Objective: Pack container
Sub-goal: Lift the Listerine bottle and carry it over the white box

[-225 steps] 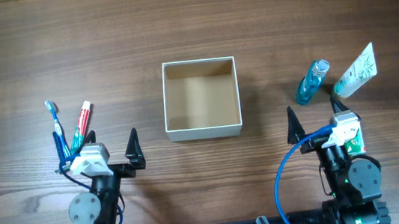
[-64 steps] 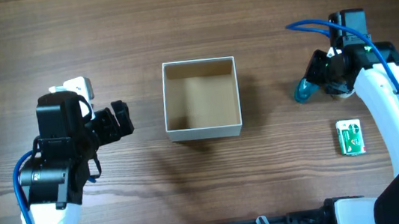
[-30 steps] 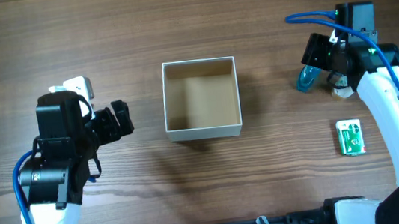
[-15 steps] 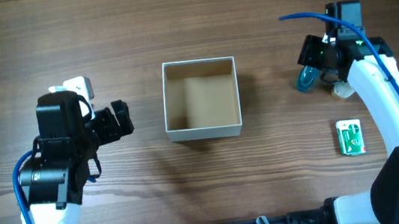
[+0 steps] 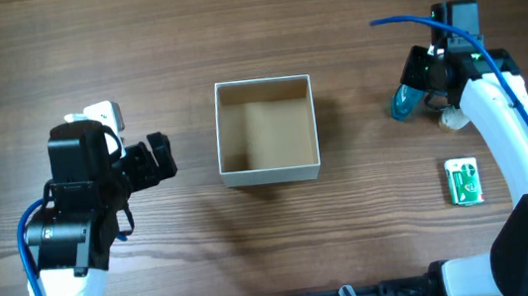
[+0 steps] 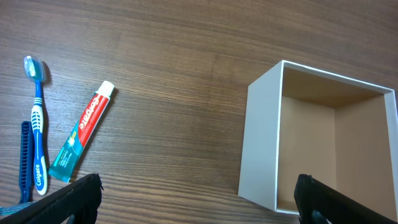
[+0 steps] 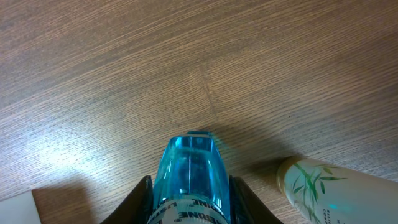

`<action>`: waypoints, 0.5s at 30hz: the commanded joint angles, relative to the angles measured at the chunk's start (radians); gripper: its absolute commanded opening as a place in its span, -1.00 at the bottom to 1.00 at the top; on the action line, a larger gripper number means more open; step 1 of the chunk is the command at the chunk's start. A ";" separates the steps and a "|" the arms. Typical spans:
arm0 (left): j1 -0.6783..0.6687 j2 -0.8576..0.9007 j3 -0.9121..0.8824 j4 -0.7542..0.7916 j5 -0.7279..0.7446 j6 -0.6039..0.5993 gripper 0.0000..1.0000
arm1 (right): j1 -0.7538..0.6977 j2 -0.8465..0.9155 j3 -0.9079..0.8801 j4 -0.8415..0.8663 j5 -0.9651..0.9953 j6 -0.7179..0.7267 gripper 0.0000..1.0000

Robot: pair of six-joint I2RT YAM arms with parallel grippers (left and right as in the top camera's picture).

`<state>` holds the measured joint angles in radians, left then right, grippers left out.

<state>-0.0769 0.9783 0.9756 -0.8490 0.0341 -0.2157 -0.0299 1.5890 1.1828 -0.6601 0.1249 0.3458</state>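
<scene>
**A:** Overhead: the container (image 5: 266, 131) stands open-topped, with the left gripper (image 5: 158, 160) to its left and the right gripper (image 5: 415, 89) well off to its right.

**B:** Left wrist: jaws spread wide, toothpaste (image 6: 81, 140) left of the container.

**A:** Right wrist: jaws clamped on the blue bottle (image 7: 188, 177).

The red toothpaste tube (image 6: 81, 134) has white brand lettering; it seems to read Colgate. The blue bottle (image 7: 188, 180) shows dark letters, cut off and unreadable.

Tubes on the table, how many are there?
2. A toothpaste tube lies beside the toothbrush, left of the container. A white tube with green leaves lies next to the blue bottle, on the right. More could be hidden under the arms.
</scene>
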 commanded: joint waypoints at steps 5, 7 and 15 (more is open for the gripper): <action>-0.005 -0.001 0.023 0.003 -0.010 -0.002 1.00 | 0.044 -0.088 0.025 -0.081 -0.013 -0.088 -0.91; -0.005 -0.001 0.023 0.003 -0.010 -0.002 1.00 | 0.098 -0.152 0.060 -0.127 -0.013 -0.127 -0.91; -0.005 -0.001 0.023 0.003 -0.010 -0.002 0.99 | 0.353 -0.189 0.422 -0.415 -0.001 -0.130 -0.92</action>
<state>-0.0769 0.9783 0.9756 -0.8486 0.0341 -0.2157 0.2356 1.4261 1.4506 -1.0275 0.1192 0.2245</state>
